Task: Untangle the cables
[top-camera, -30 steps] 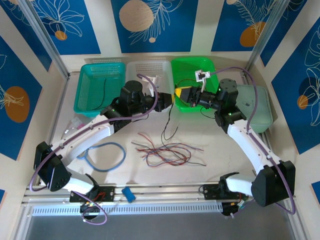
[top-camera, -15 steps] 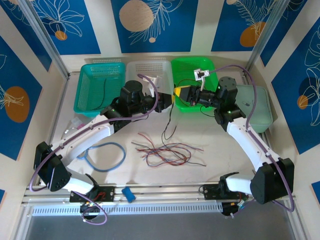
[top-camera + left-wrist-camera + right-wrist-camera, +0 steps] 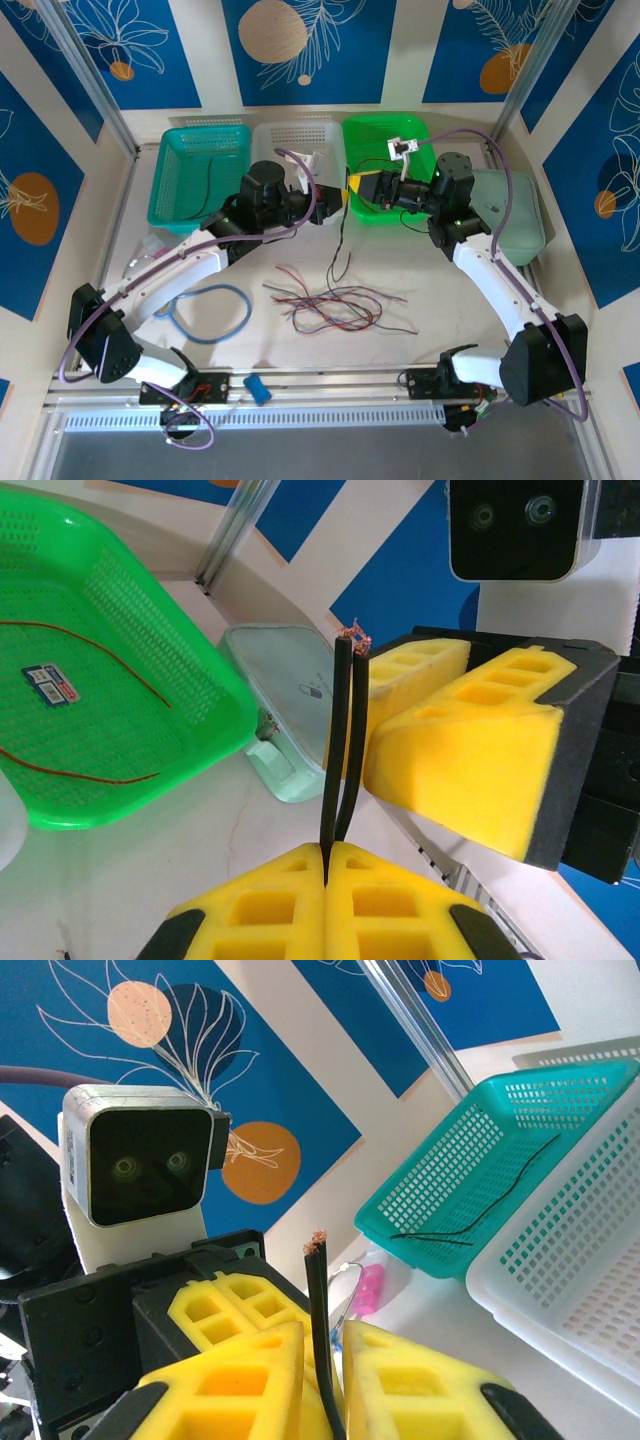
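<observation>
**Hand-over of two strands above the baskets.** The left gripper [image 3: 327, 865] has its yellow foam jaws pressed together on a thin black wire [image 3: 338, 740], doubled into two strands with bare copper tips. The right gripper [image 3: 322, 1338] faces it with its jaws slightly apart, and the wire stands loose in the gap. Seen from above, this wire hangs from the meeting grippers toward the pale table [image 3: 450, 330]. It drops near the seam between the white perforated plastic basket [image 3: 300, 127] and the bright green perforated plastic basket [image 3: 390, 117].

**Progress, as judged: early.** A second black wire [image 3: 207, 188] lies in the teal perforated plastic basket [image 3: 175, 150], and a brown-orange wire [image 3: 110, 653] lies in the green one. The main tangle of thin red, black, brown-orange and pale cables [image 3: 335, 305] lies unsorted on the table between the arms, so most of the separating appears to remain.

**Unclear.** It cannot be told whether the hanging wire's lower end is free of the tangle. Nor can the number of cables in the tangle be counted. The left arm partly covers the white basket, so what it holds is hidden.
</observation>
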Motion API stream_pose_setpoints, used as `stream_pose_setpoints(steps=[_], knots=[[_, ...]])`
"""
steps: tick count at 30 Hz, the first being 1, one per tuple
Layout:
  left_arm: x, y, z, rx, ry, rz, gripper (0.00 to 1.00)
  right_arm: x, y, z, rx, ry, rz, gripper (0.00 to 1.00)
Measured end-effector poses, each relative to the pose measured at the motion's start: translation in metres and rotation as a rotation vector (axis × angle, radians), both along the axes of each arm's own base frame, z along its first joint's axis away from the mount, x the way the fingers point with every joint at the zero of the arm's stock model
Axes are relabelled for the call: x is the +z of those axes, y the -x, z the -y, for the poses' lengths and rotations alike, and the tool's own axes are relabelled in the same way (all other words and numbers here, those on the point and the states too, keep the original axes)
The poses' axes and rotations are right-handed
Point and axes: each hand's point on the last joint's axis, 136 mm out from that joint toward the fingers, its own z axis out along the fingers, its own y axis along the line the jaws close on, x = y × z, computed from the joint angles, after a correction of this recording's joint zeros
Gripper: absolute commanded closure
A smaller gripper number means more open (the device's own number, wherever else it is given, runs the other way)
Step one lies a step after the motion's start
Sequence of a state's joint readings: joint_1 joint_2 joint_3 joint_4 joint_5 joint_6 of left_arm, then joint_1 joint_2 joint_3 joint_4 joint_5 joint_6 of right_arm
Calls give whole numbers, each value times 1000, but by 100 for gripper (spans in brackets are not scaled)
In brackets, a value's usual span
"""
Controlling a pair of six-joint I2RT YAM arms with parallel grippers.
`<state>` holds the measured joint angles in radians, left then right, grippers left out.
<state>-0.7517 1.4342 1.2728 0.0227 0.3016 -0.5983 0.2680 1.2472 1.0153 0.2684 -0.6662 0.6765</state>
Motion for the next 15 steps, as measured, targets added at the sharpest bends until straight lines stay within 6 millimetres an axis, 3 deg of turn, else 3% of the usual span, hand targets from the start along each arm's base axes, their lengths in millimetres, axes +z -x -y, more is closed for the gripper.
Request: stream_pose_setpoints(steps=[5,12,15], knots=[[1,-1,-1,7,-1,4,100,0,-1,1,-4,-5,-10,87],[1,-1,-1,7,0,5,100,1,1,0,7,-13,-19,83],[1,-1,-1,7,-1,5,100,1,1,-1,19,-18,-24,86]])
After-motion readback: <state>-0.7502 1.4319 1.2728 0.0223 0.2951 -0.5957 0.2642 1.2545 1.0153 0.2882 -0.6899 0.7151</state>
